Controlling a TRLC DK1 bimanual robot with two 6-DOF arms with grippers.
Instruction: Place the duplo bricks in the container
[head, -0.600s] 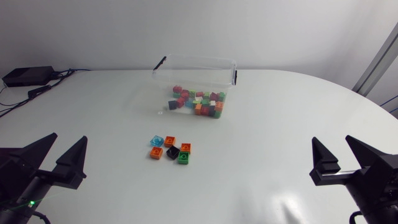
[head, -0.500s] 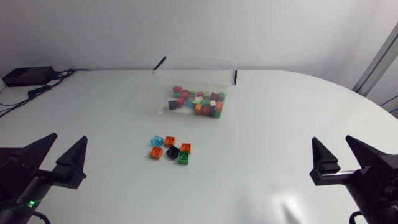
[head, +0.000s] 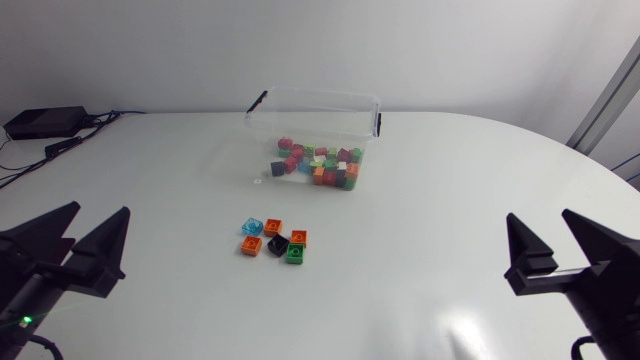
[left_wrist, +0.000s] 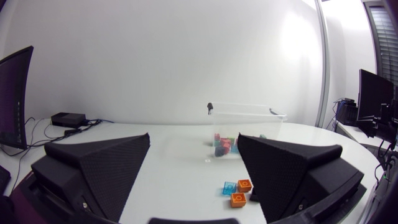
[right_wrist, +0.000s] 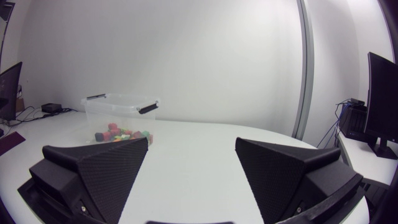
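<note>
A clear plastic container (head: 313, 118) with black handles stands at the back middle of the table, with several coloured duplo bricks (head: 320, 166) inside. Several loose bricks (head: 273, 239) lie in a cluster on the table in front of it: light blue, orange, black and green ones. My left gripper (head: 88, 232) is open at the front left, well apart from the cluster. My right gripper (head: 548, 232) is open at the front right, empty. In the left wrist view the container (left_wrist: 245, 121) and loose bricks (left_wrist: 237, 191) lie ahead of the open gripper (left_wrist: 194, 180). The right wrist view shows the container (right_wrist: 118, 115) far ahead.
A black box with cables (head: 45, 122) lies at the back left corner of the table. The white table (head: 450, 200) stretches wide between both grippers and the bricks.
Both grippers have risen slightly. The bricks and container have not moved.
</note>
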